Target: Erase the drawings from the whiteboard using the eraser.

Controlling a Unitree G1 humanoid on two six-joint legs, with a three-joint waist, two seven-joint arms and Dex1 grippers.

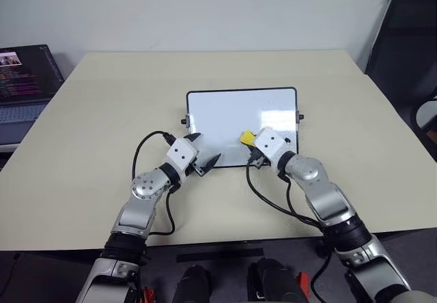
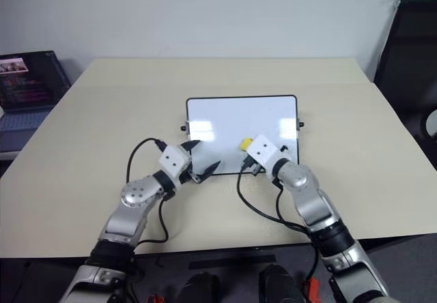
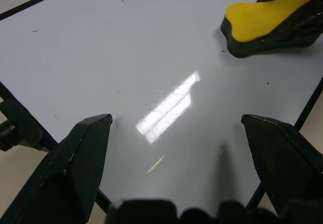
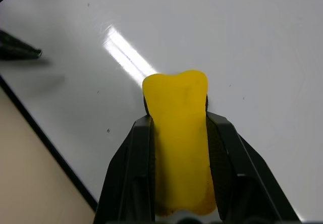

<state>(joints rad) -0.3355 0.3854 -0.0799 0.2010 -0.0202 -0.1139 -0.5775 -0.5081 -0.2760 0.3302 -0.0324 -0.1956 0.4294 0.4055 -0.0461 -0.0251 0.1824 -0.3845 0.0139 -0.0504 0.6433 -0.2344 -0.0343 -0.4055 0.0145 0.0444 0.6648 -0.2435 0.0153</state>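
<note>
The whiteboard (image 1: 232,112) lies flat in the middle of the beige table, black-framed with small knobs on its short sides. My right gripper (image 4: 180,119) is shut on the yellow, black-based eraser (image 1: 246,138), whose base rests on the board's near right part. In the left wrist view the eraser (image 3: 262,19) sits across the board from my left gripper (image 3: 176,120). That gripper (image 1: 206,149) is open over the board's near left edge, holding nothing. No drawings are in view; the white surface shows only tiny specks and a glare streak.
A grey laptop (image 1: 24,84) with a lit screen sits at the table's far left. A black chair (image 1: 406,50) stands off the right side. Black cables (image 1: 273,200) loop from both wrists onto the table in front of the board.
</note>
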